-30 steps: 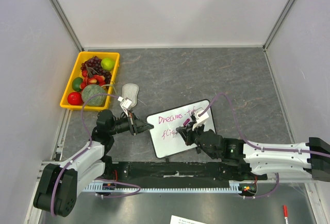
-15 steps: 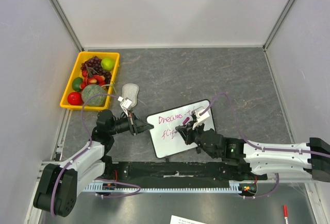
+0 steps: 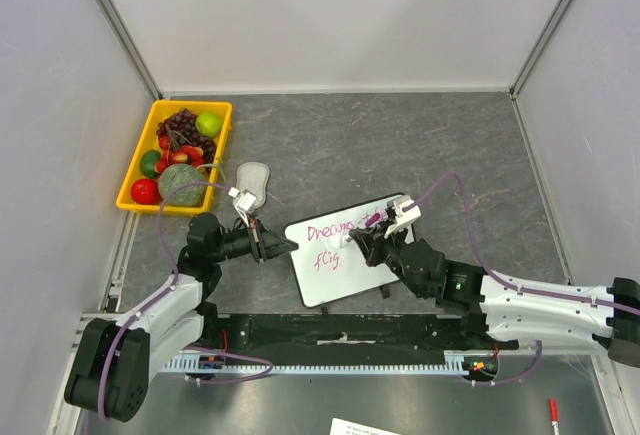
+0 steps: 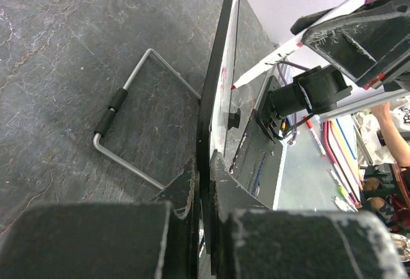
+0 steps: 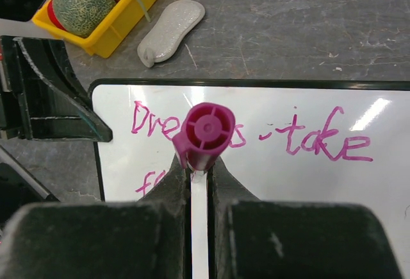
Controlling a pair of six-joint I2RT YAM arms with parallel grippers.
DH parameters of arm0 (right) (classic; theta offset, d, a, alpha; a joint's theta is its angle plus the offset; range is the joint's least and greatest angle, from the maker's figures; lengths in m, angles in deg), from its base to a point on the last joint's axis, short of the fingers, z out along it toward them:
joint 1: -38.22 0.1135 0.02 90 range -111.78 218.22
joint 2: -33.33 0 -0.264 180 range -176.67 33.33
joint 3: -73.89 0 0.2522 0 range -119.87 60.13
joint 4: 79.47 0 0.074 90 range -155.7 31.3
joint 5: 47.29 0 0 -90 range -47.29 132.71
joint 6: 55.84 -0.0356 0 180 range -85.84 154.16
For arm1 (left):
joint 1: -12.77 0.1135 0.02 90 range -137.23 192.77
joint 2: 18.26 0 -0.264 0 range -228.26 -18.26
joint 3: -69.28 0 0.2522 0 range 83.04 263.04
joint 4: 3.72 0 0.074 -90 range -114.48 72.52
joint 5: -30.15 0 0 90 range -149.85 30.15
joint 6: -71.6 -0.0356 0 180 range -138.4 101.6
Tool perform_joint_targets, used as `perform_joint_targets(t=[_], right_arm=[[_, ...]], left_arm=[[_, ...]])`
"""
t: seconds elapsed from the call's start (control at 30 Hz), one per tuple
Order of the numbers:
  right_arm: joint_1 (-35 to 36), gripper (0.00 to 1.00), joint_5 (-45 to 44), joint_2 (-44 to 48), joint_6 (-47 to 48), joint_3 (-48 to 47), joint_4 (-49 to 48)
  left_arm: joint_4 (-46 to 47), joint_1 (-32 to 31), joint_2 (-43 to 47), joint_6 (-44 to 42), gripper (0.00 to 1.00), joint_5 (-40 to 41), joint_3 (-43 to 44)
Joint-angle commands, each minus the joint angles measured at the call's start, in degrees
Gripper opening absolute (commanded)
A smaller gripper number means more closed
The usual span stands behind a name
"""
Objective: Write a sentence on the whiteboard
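While your left tool (image 3: 288, 246) pinched the left edge of the whiteboard (image 3: 335, 285), the board stood tilted on its wire stand (image 4: 128, 125) on the tabletop (image 3: 400, 145), near the front between the two arms. Your right tool (image 5: 200, 170) was pressed onto the pink marker (image 5: 206, 128), whose tip sat at the board face near the top line; whether it touched could not be told. The sentence (image 5: 320, 141) read "Dreams - take" above a few letters of a second line.

Your risks looked like these. Too much tip pressure would likely have pushed the propped board back or twisted it in the left pinch, skewing the strokes. Your right wrist hung low over the second line, so a careless sweep could have smeared the ink there. A loose hold on the round barrel might have let the pink marker tilt and the line go faint.
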Motion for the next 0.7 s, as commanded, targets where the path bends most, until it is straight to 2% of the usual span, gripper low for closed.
perform_joint_targets(t=[0.0,0.3,0.67], right_arm=[[-1.3,0.0,-1.1,-0.6,0.4,-2.7,-0.5],[-2.3,0.0,0.2,-1.7,0.0,-2.3,-3.1],[-2.5,0.0,0.1,-2.1,-0.4,-0.4,-0.6]], left_arm=[[0.9,-0.1,0.4,-4.4,0.02,0.9,0.0],[0.8,-0.1,0.4,-4.5,0.02,0.9,0.0],[0.6,0.0,0.4,-4.5,0.02,0.9,0.0]])
